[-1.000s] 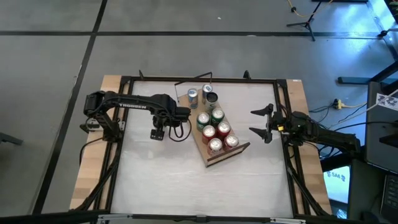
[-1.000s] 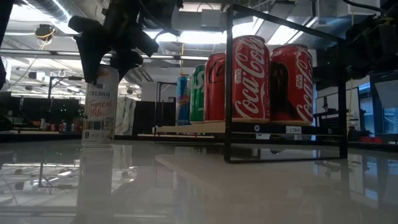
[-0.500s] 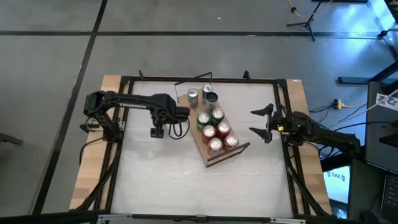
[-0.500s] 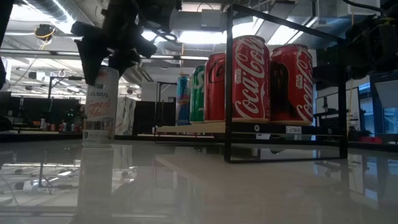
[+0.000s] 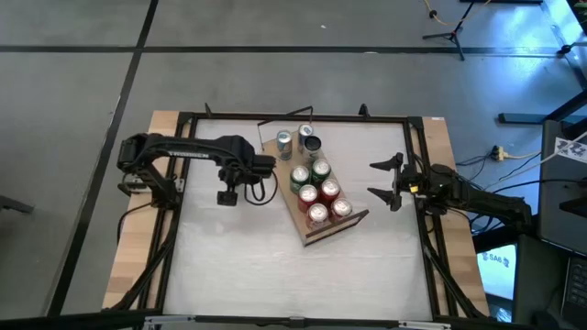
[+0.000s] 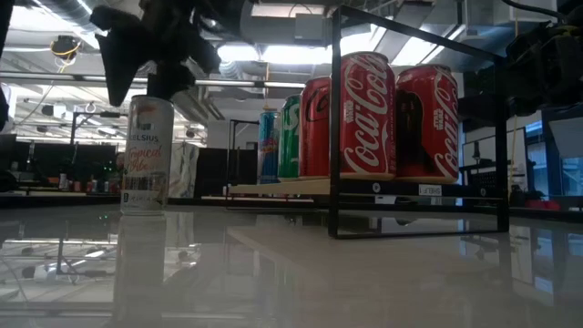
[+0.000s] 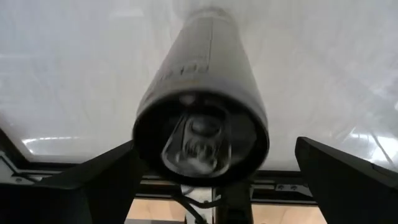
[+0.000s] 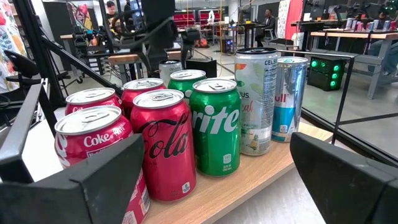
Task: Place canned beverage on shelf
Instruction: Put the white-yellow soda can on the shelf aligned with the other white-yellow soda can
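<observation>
The long light-wood shelf board (image 5: 323, 218), with a dark brown rim at its near end and a thin black wire frame at its far end, was seen lying diagonally at the middle of the white table (image 5: 275, 266). Red cola cans (image 5: 317, 203), green soda cans (image 5: 310, 174) and, at the far end, a tall pale can (image 5: 284, 141) and a slim blue-silver can (image 5: 305, 132) were already stood on it, so most of the stocking was judged done. One tall white Celsius can (image 6: 146, 155) was left upright on the table, left of the shelf and well apart from it; in the high view it was hidden beneath the left arm. The left gripper (image 6: 150, 50) was held directly above that can with its fingers spread wide on either side of the top, and nothing was gripped. The right gripper (image 5: 385, 181) was parked right of the shelf, fully spread and empty, facing the cans. Remaining work was judged to be gripping, lifting and setting this last can on the board; whether room remained there could not be told.
</observation>
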Tool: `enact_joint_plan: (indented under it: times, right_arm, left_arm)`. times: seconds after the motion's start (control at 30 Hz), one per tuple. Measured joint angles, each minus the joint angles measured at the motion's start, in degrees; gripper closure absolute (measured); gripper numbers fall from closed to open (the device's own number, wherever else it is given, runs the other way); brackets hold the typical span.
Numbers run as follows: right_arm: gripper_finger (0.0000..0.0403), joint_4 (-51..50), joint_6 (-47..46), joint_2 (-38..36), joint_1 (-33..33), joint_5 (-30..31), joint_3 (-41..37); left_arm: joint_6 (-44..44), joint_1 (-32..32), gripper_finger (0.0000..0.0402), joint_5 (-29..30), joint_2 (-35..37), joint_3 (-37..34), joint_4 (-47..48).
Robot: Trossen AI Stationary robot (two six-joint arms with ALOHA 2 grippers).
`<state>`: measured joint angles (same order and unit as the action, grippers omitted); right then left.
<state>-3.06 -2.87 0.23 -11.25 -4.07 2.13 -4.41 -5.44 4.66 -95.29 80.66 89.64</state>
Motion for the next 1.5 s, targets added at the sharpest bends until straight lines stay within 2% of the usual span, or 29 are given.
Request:
enact_joint_plan:
  times: [0.4,0.57,0.7,1.07,1.27,1.5]
  right_arm:
    - [0.0004,0.0,0.0,0.0,0.0,0.0,0.0]
    - [0.0004,0.0,0.0,0.0,0.0,0.0,0.0]
    - [0.0004,0.0,0.0,0.0,0.0,0.0,0.0]
    - [0.0004,0.0,0.0,0.0,0.0,0.0,0.0]
    - [0.0004,0.0,0.0,0.0,0.0,0.0,0.0]
    - [0.0004,0.0,0.0,0.0,0.0,0.0,0.0]
  left_arm:
    - [5.5,0.0,0.0005,0.3,12.0,0.7,0.1]
    - [9.1,0.0,0.0005,0.4,20.1,-0.4,-7.7]
    - [11.1,0.0,0.0005,0.4,27.9,-5.0,-18.1]
    - [16.1,0.0,0.0005,0.6,46.7,-20.6,-26.9]
    - [16.5,0.0,0.0005,-0.2,54.6,-30.0,-36.4]
    - [16.4,0.0,0.0005,-4.3,61.3,-40.3,-47.5]
